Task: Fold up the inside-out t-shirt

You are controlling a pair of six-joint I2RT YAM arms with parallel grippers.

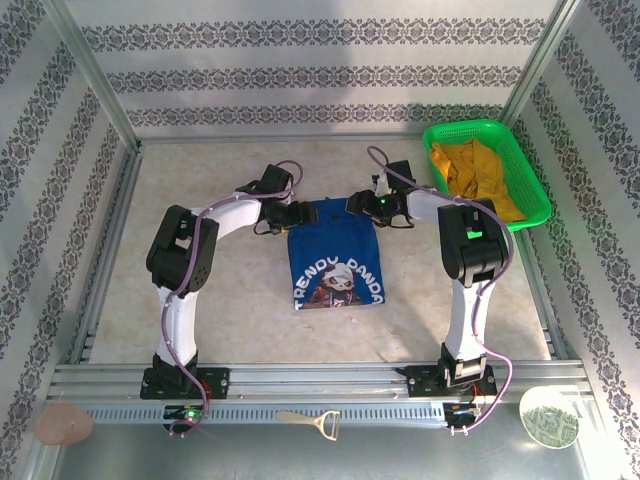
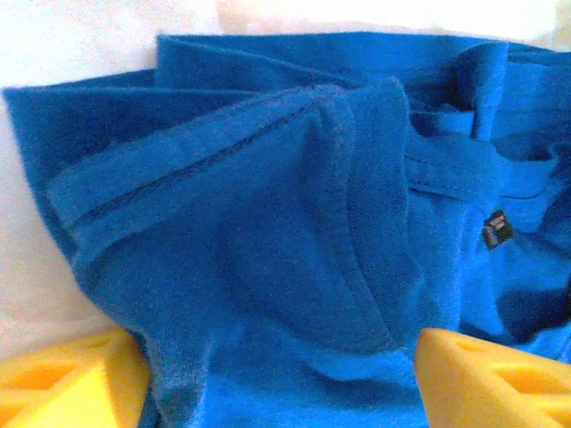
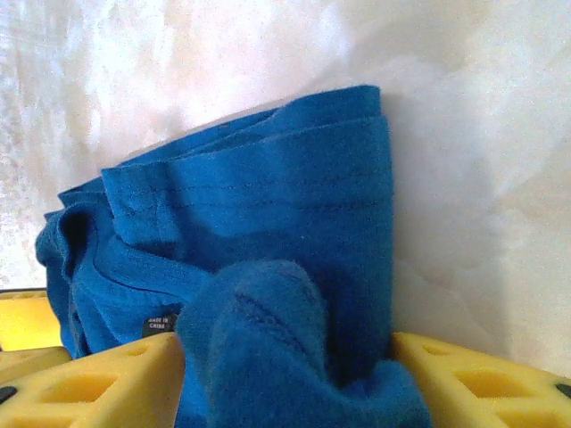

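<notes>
Top external view, and the royal-blue short-sleeved cloth t-shirt lies mid-table between the two arms. It sits as a compact rectangle with a panda print and white lettering facing up. Both arms reach in over its far edge. The left gripper is at the far left corner and the right gripper at the far right corner.

Over to the left wrist camera: the yellow fingers stand wide apart, with a thick hemmed fold of blue cloth filling the gap and touching both. Whether they are clamping that fold, I cannot tell. A small black label shows further in, beside the neck seam.

Right wrist camera now, and it's a similar story. The fingers are spread, and a rounded bunch of blue fabric rises between them and brushes each. A firm pinch or just contact, I cannot tell.

Off to the far right, a bright green plastic basket holds a crumpled mustard-yellow garment, well apart from the shirt. On the near metal rail lies a tan bottle opener.
</notes>
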